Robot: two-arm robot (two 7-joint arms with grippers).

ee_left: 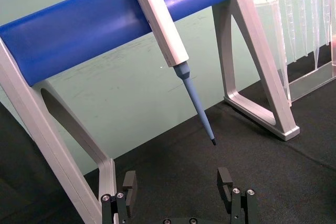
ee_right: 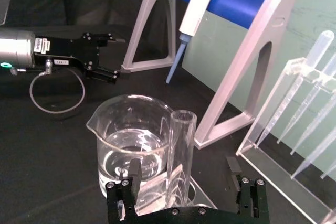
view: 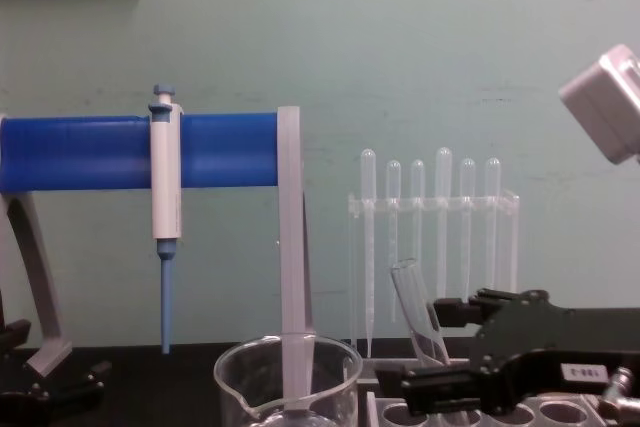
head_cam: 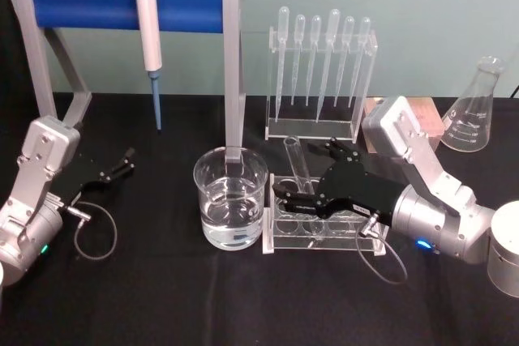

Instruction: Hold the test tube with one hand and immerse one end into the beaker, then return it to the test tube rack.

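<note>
Head view: the right gripper (head_cam: 298,169) reaches in from the right, low over the test tube rack (head_cam: 276,241), with its forearm nearly level. Its fingers stand wide apart on either side of the test tube (head_cam: 293,158), which stands leaning in the rack, just beside the beaker (head_cam: 230,196) of clear liquid. The left gripper (head_cam: 126,161) sits low over the black table (head_cam: 203,297) at the far left, well apart from these. Left wrist view: its fingers (ee_left: 129,184) are spread wide with nothing between them, facing the blue-tipped pipettor (ee_left: 173,40) that hangs on the blue stand (ee_left: 79,30). Right wrist view: a gap shows between the tube and each finger, so nothing is gripped. Chest view: seen from the side, the tube tilts with its top to the left, its rim is higher than the beaker's, and one black finger sits above the other.
</note>
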